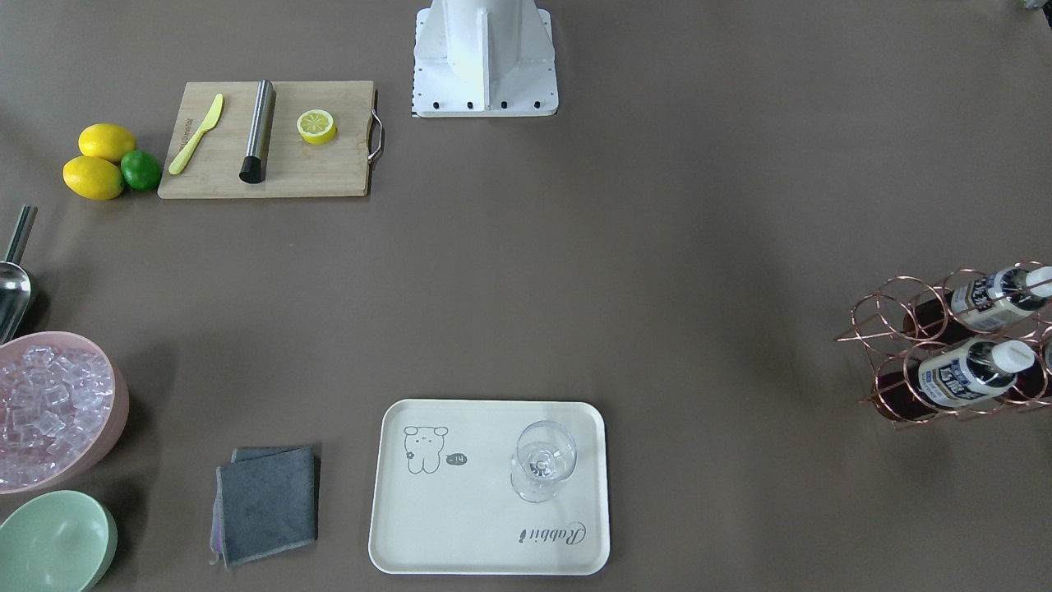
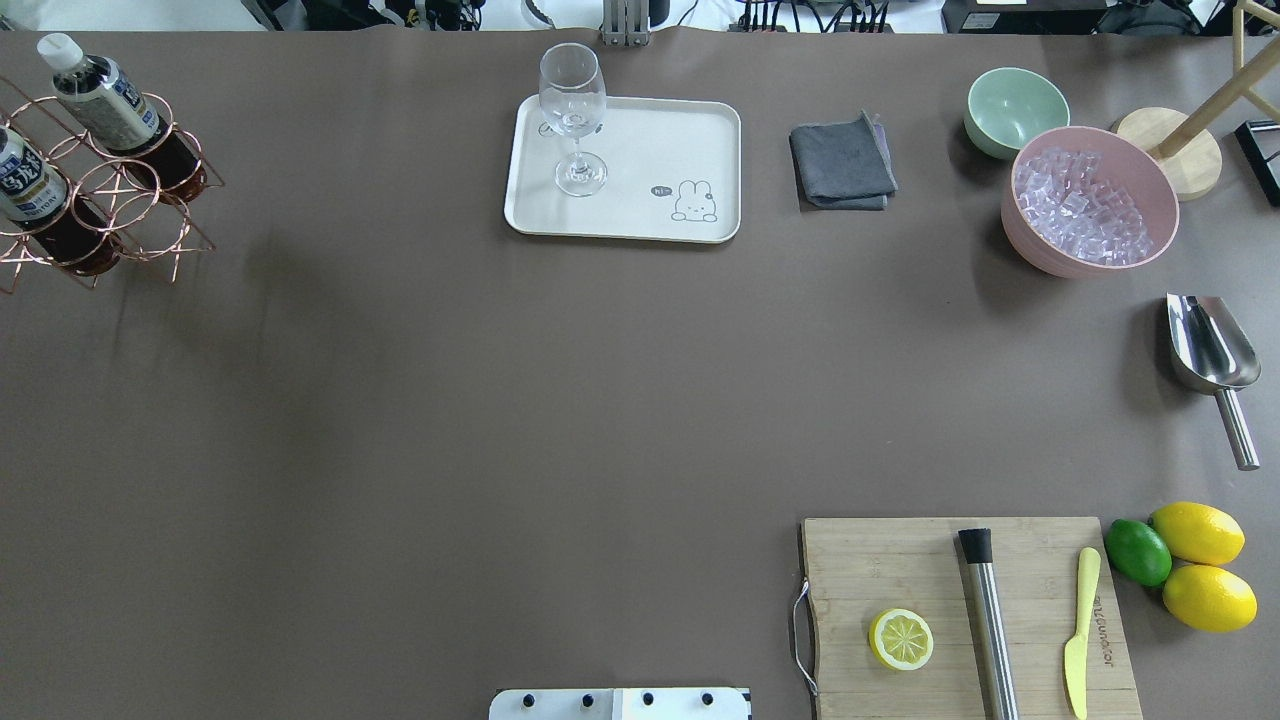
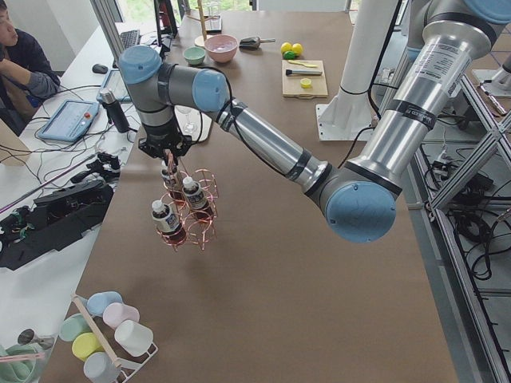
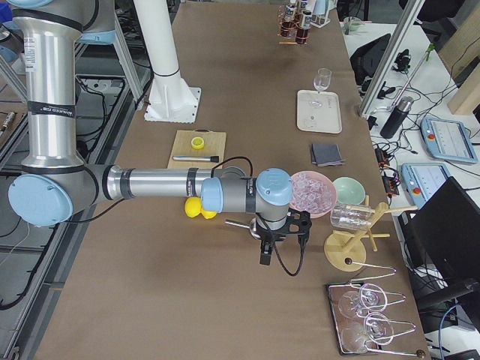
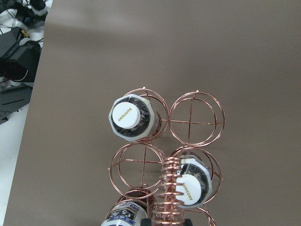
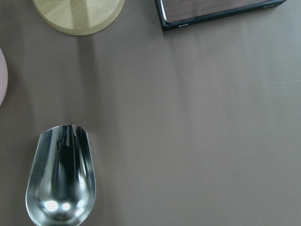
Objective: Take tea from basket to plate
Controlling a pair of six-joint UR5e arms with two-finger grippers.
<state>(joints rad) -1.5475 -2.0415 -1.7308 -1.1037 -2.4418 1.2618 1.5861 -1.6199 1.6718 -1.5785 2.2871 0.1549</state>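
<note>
Nothing of the task is done yet, I judge: nearest the robot lies the cutting board (image 2: 880,560), farther out the pink bowl (image 2: 1030,238) is full of ice (image 2: 1080,205), the green bowl (image 2: 1015,105) looks empty, and the plate (image 2: 700,130) carries only a stemmed glass (image 2: 573,100). At the far left the tea (image 5: 130,115) hangs in the basket (image 5: 191,122), three bottles in its ring cells, with the left gripper (image 3: 166,155) lifting it by the handle. Its fingers are closed on the handle; those of the right gripper (image 4: 266,255) over the scoop (image 6: 61,179) are spread.
</note>
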